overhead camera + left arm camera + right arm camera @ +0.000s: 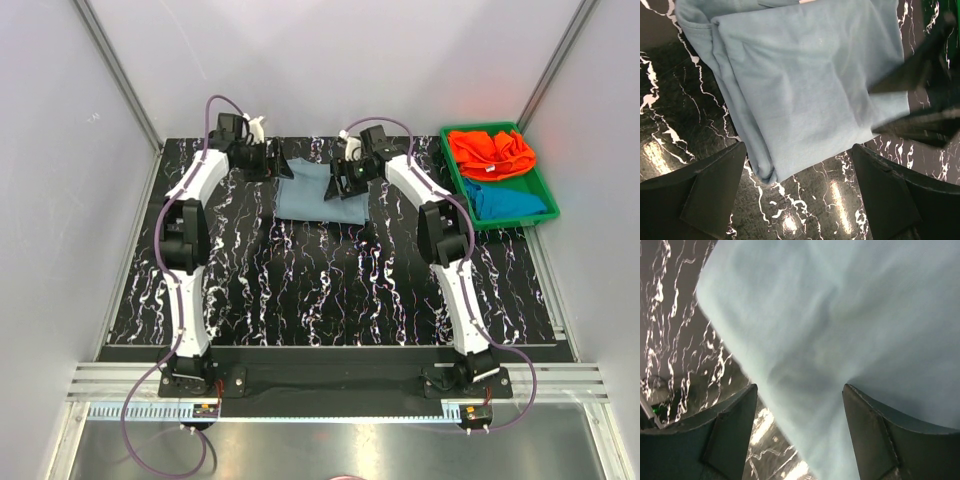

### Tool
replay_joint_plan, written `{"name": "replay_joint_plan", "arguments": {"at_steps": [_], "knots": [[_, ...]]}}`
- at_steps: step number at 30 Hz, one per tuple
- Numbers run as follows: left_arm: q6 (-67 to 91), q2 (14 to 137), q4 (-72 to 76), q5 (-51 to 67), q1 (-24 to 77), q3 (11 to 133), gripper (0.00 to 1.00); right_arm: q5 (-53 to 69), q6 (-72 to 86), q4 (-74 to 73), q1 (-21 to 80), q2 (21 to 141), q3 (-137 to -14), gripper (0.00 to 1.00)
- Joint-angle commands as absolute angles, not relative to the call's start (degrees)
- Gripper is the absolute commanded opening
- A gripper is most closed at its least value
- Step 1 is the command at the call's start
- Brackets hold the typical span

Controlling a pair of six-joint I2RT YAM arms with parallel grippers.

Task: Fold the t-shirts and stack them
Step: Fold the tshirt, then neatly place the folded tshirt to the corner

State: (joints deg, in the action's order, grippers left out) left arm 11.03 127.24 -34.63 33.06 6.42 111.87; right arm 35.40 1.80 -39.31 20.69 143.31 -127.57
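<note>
Counter (330, 300): black with white veins. It carries the grey-blue shirt at its far middle and the tray at its far right corner.
Grey-blue shirt (318, 198): the piece in hand. It lies flat between the two arms' ends, already doubled into a rough rectangle. The left wrist view (805, 85) shows stacked layers along one edge and a rounded folded corner.
Tray (452, 165): green plastic, well apart from the folding spot, holding the two waiting shirts.
Orange shirt (492, 150): crumpled in the far half of the tray.
Teal shirt (508, 200): bunched in the near half, touching the orange one.
Left jaws: released and spread wide, astride a folded corner on the shirt's left side without pinching it.
Right jaws: released and spread above the shirt's right side (850, 315). The view is blurred, so we cannot tell whether the tips touch the cloth.
Step in hand: we judge a further fold of the grey-blue shirt is being set up. Each side should take all the layers together, not the top one alone. Both arms should then lift and carry evenly, so the edges meet square and no crease is dragged in.
Writing: we can read no brand, label or lettering in any view.
</note>
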Motion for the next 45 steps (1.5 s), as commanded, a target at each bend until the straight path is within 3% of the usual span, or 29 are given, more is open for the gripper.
{"name": "replay_joint_plan", "arguments": {"at_steps": [1,13,19,27,45], "knots": [[9.6,126.7,-35.0,34.8,6.3,112.7,0.93,38.1,4.0,-40.6,20.1,147.1,-131.6,0.76],[10.6,116.2,-35.7,35.5,6.2,101.1,0.93,42.4,-1.7,-48.9,20.6,137.6,-108.5,0.74],[9.8,117.2,-35.3,36.7,6.2,99.7,0.93,42.6,-4.4,-50.2,20.6,131.7,-101.6,0.75],[8.9,129.2,-34.9,40.7,8.3,107.8,0.9,40.1,-5.2,-50.0,20.6,131.8,-103.5,0.75],[18.8,140.8,-27.5,50.0,12.7,111.0,0.84,39.5,-5.9,-51.9,20.7,130.0,-105.2,0.76]]}}
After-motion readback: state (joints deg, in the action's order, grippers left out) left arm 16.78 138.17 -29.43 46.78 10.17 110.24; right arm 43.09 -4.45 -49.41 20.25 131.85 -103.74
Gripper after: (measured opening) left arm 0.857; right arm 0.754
